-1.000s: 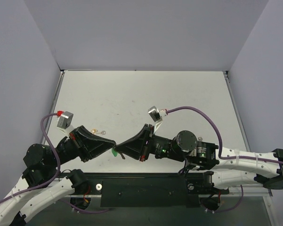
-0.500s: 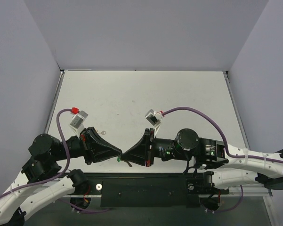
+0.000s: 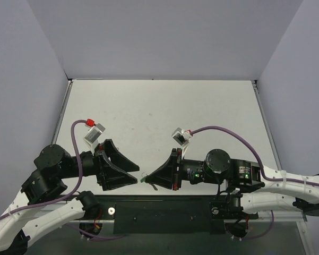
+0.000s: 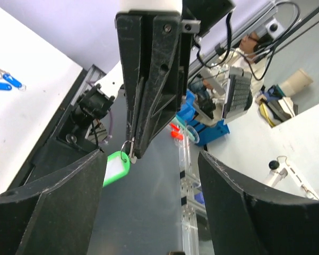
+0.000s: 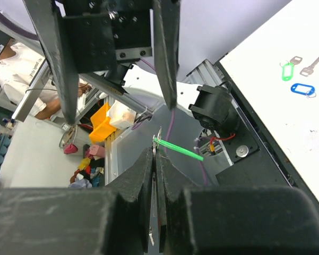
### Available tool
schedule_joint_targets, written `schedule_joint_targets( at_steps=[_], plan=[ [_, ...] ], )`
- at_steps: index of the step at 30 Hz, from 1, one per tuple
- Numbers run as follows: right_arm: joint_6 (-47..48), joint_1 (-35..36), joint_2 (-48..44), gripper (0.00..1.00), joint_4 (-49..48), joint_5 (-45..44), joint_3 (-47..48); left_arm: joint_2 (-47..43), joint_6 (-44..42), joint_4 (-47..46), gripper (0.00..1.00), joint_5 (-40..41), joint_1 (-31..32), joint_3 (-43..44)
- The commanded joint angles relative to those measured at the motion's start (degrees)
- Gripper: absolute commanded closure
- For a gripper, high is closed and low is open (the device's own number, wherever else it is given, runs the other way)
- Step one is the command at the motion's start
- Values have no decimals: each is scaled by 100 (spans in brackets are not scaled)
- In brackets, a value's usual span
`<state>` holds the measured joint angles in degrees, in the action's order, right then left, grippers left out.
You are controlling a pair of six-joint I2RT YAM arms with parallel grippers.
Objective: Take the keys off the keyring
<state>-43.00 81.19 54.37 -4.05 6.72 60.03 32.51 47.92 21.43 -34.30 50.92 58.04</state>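
My right gripper (image 3: 149, 179) is shut on the key (image 5: 153, 212), a thin silver blade seen edge-on between its pads in the right wrist view. From the blade's end hangs the keyring, a bright green tag (image 4: 115, 168) on a thin metal ring (image 4: 126, 148), held in the air over the near edge of the table. My left gripper (image 3: 137, 176) stands open right in front of it, one finger (image 4: 69, 186) beside the tag and the other finger (image 4: 239, 196) well off to the right. Nothing is between the left jaws.
Two blue tags (image 4: 5, 82) with silver keys lie on the white table. The right wrist view shows another green tag (image 5: 286, 70), a loose silver key (image 5: 311, 66) and a blue tag (image 5: 302, 88) there. The black base plate (image 3: 159, 212) runs below both grippers.
The left gripper was shut at the green tag and has opened and let go. Both grippers moved nearer the table's front edge, and the right stays shut on the key.
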Motion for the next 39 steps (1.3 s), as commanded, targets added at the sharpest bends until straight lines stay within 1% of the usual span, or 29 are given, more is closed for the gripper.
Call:
schedule_joint_targets(
  at_steps=[1,6,9,11,13,14,17,19,20,22,25,29,31,34,36,39],
  plan=[
    [73,160,-374,100,-508,-382,-237,-245,445,-630,20,643,24,-3],
    [117,318,-602,100,-798,-654,-553,-718,884,-991,20,1714,24,-310],
    [126,441,-682,100,-1149,-1076,-755,-1062,1245,-1728,21,2155,24,-853],
    [108,485,-691,100,-1447,-1261,-869,-1413,1596,-2299,25,2488,24,-1214],
    [29,538,-665,100,-1702,-1576,-1001,-1545,1702,-2547,25,2639,15,-1443],
    [-23,556,-656,100,-1808,-1760,-1054,-1572,1703,-2504,26,2674,24,-1488],
    [-85,609,-612,100,-2475,-1955,-1361,-1537,1694,-2380,28,2692,6,-1506],
    [-68,618,-603,100,-2635,-2025,-1485,-1494,1581,-2197,28,2701,6,-1463],
    [-7,626,-603,100,-2653,-2052,-1503,-1476,1528,-1909,28,2701,6,-1384],
    [63,626,-568,100,-2706,-2043,-1529,-1414,1369,-1644,28,2727,6,-1322],
    [178,618,-507,100,-2864,-2034,-1582,-1327,1246,-1642,30,2587,6,-1383],
    [292,583,-462,100,-2908,-2184,-1617,-1282,1237,-2001,37,2429,15,-1795],
    [293,469,-462,100,-2952,-2001,-1635,-1361,1307,-2440,39,2393,15,-2077],
    [135,188,-427,100,-3179,-1570,-1748,-1677,1404,-2731,40,2454,15,-2515],
    [12,64,-401,100,-3303,-1262,-1854,-1835,1422,-2802,40,2472,15,-2692],
    [-129,-103,-357,100,-3321,-1033,-1916,-1959,1369,-2741,41,2420,24,-2763]
  ],
)
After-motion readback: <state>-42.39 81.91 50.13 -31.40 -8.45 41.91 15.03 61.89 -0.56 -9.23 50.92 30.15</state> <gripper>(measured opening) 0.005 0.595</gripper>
